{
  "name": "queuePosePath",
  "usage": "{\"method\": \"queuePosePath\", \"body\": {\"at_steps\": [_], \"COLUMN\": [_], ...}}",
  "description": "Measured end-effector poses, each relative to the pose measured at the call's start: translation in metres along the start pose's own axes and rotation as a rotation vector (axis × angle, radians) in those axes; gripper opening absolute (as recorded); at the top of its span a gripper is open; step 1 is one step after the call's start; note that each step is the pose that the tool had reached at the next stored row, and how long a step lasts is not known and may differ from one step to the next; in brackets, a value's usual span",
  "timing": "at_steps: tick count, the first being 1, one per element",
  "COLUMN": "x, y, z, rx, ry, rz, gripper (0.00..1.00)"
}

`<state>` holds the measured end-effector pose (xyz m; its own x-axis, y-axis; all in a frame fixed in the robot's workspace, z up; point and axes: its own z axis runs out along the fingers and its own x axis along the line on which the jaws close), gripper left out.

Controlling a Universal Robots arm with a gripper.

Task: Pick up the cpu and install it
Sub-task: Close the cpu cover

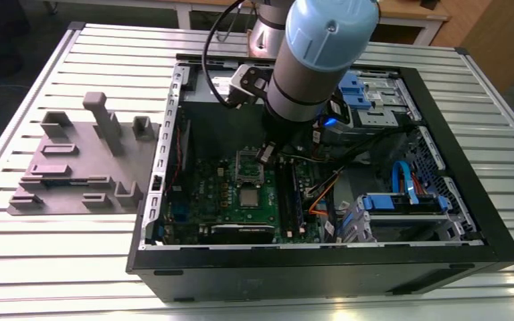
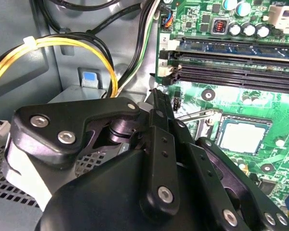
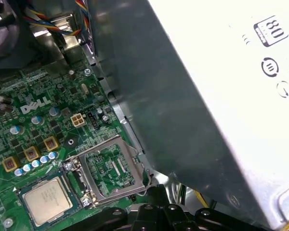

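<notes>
— Where is the cpu (image 1: 251,196) right now?

— I see it lying flat in its socket on the green motherboard (image 1: 230,194), silvery top up, inside the open computer case (image 1: 328,267). In the first wrist view the cpu (image 3: 50,199) sits square inside the socket walls, and the metal socket frame (image 3: 111,168) stands swung up just beside it, hinged at the socket's edge. In the second wrist view the cpu (image 2: 244,135) shows the same pale top, with a thin wire lever (image 2: 197,114) raised near its corner.

— And the tool?

— My tool (image 1: 267,152) hangs under the arm (image 1: 315,57) inside the case, above the raised frame and apart from the cpu. In the exterior view the cpu lies just below the tool, nearer the case's front wall. It holds nothing that I can see. Its black linkage (image 2: 154,163) takes up the near part of the second wrist view, with the cpu beyond it, and the fingertips are pressed together.

— Anything else around it?

— The grey power supply (image 3: 221,96) looms beside the socket in the first wrist view. Yellow and black cables (image 2: 53,43) loop near the case wall. Outside the case, on the slatted surface (image 1: 61,254), sits a grey fixture block (image 1: 78,167) at the exterior view's left, well apart from the tool
</notes>
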<state>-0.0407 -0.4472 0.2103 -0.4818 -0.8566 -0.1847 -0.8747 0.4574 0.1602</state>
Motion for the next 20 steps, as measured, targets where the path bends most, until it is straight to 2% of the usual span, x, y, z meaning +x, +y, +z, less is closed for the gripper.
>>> {"method": "queuePosePath", "body": {"at_steps": [9, 15, 20], "x": [-0.0006, -0.0008, -0.0015], "y": [0.0012, 0.0013, 0.0019], "z": [-0.0050, -0.0057, -0.0097], "rx": [0.0084, 0.0092, 0.0094], "ry": [0.0160, 0.0174, 0.0178], "rz": [0.001, 0.001, 0.001], "gripper": [0.10, 0.10, 0.10]}}
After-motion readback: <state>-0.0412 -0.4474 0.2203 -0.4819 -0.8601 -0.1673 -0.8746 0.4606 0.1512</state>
